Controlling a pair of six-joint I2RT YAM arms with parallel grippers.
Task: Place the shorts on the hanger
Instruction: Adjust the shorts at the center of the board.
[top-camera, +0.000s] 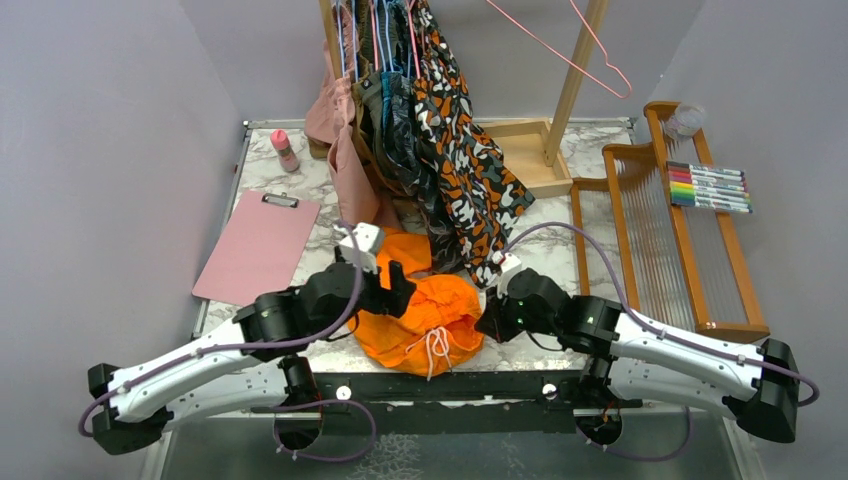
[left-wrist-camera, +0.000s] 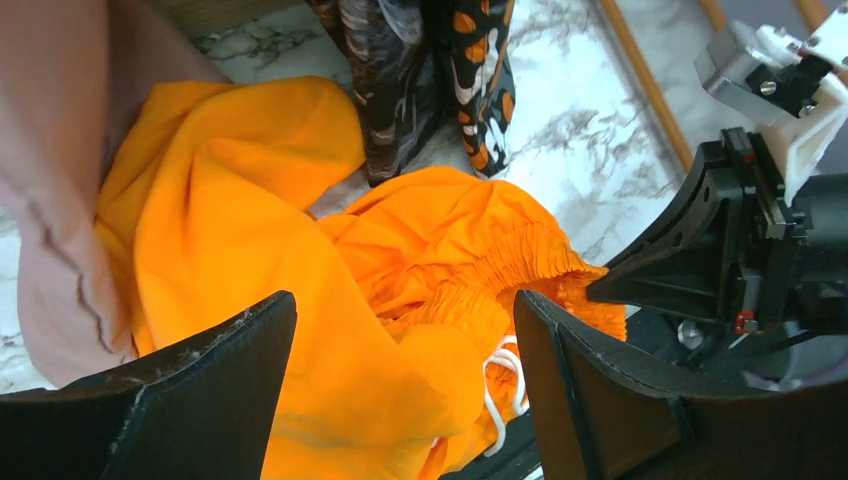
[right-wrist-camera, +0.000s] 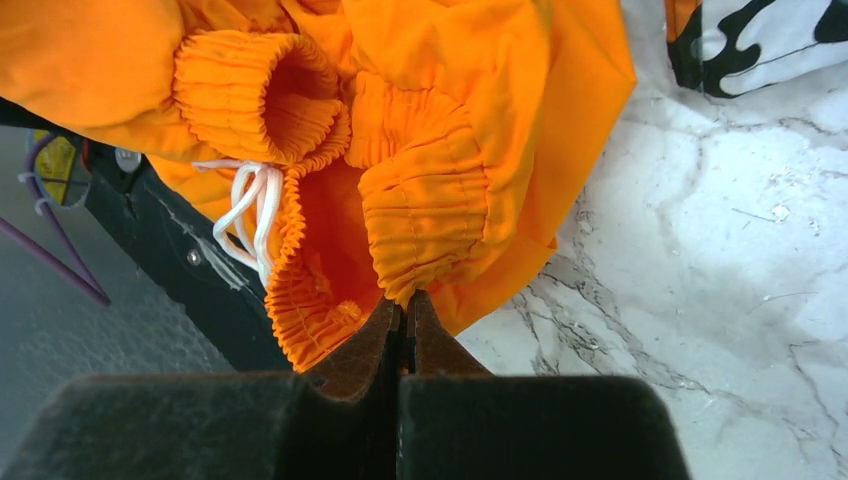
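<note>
Orange shorts heaped at 6 o'clock | right gripper clamps their waistband from 3 o'clock | left gripper, jaws apart, hovers at 9 | hanger well apart at 1 o'clock, on the right arm's side

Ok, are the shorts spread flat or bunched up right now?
Bunched up. The shorts lie crumpled, waistband folded on itself, the right gripper pinching its gathered elastic.

We note robot test cell: grey partition walls box in marble-look surface; staged props: clothes rack, clipboard, markers.
</note>
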